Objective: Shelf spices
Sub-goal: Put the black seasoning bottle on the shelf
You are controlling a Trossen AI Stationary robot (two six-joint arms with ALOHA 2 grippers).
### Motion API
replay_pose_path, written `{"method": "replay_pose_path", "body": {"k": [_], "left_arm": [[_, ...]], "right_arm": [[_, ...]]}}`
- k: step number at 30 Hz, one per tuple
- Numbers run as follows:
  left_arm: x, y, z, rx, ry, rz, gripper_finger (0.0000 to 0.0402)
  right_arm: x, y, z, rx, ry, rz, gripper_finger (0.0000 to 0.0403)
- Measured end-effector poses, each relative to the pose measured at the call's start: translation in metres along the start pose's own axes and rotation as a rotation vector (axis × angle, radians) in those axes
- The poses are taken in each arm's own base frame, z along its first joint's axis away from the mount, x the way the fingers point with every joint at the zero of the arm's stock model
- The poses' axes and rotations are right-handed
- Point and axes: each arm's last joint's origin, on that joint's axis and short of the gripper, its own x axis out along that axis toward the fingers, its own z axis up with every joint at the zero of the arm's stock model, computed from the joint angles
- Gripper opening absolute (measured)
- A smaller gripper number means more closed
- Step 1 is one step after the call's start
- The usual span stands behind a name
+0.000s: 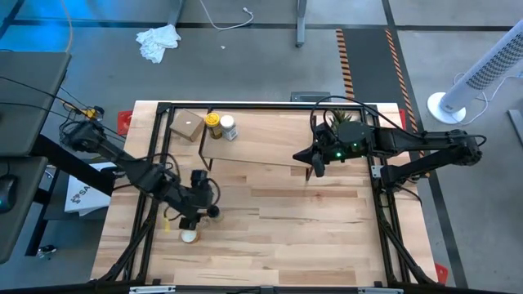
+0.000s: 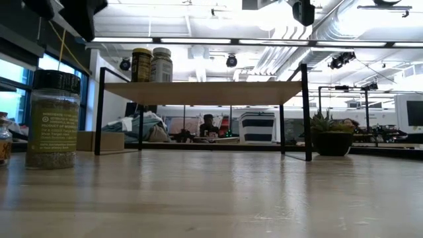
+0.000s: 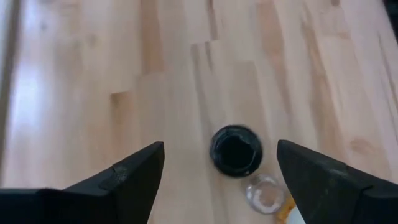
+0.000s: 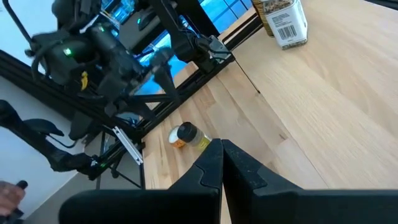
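The shelf [image 1: 270, 143] [image 2: 205, 92] stands at the table's far side. A yellow jar [image 1: 212, 124] [image 2: 141, 65] and a white-capped jar [image 1: 228, 128] [image 2: 162, 65] stand upright on its left end. A black-capped jar [image 3: 235, 151] [image 2: 53, 119] stands on the table at the near left. A small clear glass jar [image 3: 264, 193] [image 1: 189, 237] is beside it. My left gripper [image 1: 201, 211] [image 3: 221, 168] is open, pointing down above the black-capped jar with a finger on either side, apart from it. My right gripper [image 1: 314, 167] [image 4: 222, 163] is shut and empty over the shelf's right part.
A cardboard box [image 1: 187, 124] sits beside the shelf's left end. A potted plant [image 1: 347, 121] [image 2: 330, 140] stands at the far right. A black frame [image 1: 155, 163] rims the table. Bare tabletop [image 1: 286, 220] lies in the middle and near right.
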Motion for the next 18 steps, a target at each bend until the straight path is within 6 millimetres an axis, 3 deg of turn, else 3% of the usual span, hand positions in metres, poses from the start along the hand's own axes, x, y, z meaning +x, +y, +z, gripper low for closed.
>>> {"method": "replay_pose_path", "body": {"k": [11,18], "left_arm": [[0.047,-0.011,0.006,0.119,0.179,-0.068,0.0308],[0.069,-0.018,0.009,0.149,0.206,-0.100,0.0308]], "right_arm": [[0.000,0.000,0.000,-0.011,0.005,0.000,0.0000],[0.000,0.000,0.000,-0.026,0.005,0.000,0.0000]]}}
